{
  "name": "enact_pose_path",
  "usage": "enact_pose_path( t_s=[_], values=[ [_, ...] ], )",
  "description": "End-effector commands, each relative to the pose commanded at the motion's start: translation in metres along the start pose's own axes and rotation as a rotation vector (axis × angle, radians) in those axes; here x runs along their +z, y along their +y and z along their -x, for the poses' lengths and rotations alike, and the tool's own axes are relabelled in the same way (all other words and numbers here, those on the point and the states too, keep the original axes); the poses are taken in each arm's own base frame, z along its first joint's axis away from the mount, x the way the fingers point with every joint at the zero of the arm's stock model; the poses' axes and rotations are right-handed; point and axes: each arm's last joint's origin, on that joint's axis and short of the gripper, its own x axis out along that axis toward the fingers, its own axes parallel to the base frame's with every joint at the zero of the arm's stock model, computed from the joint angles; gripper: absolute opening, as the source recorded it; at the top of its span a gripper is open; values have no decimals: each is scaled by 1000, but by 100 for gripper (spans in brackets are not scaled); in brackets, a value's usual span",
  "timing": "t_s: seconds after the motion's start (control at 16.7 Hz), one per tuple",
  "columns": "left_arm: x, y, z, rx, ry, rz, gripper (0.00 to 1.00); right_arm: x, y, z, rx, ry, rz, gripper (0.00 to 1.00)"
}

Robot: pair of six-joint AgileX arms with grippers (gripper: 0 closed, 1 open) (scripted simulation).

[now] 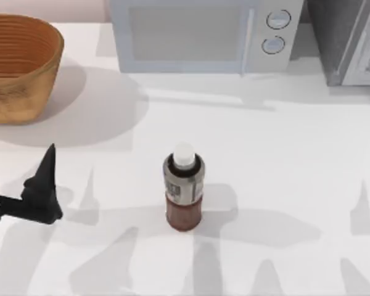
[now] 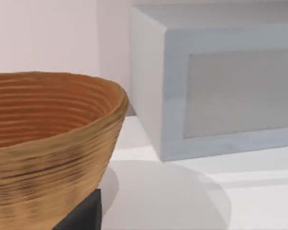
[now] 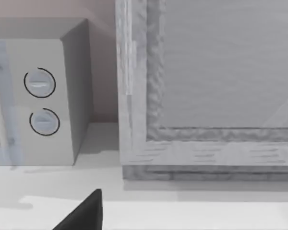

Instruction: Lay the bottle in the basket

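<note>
One bottle [image 1: 184, 188] (upright) well right of left gripper [image 1: 44, 185]

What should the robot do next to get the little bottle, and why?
Probably swing the left gripper toward the bottle. The bottle stands upright near the table's middle, untouched, and the basket waits at the far left. That gripper hangs near the left edge, on the basket's side.
</note>
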Motion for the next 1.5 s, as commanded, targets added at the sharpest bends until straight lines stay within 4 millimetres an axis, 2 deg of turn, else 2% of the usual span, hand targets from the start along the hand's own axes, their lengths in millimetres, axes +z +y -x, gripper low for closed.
enact_pose_path(
  t_s=[0.36, 0.66, 1.08, 1.5],
  values=[
    [-16, -28, -29, -188, 29, -15, 100, 0, 0, 0, 0, 0, 0, 100],
    [-37, -54, -43, -335, 41, -27, 100, 0, 0, 0, 0, 0, 0, 100],
    [-67, -83, -45, -489, 56, -40, 100, 0, 0, 0, 0, 0, 0, 100],
    [-78, -91, -42, -538, 68, -47, 100, 0, 0, 0, 0, 0, 0, 100]
  ],
)
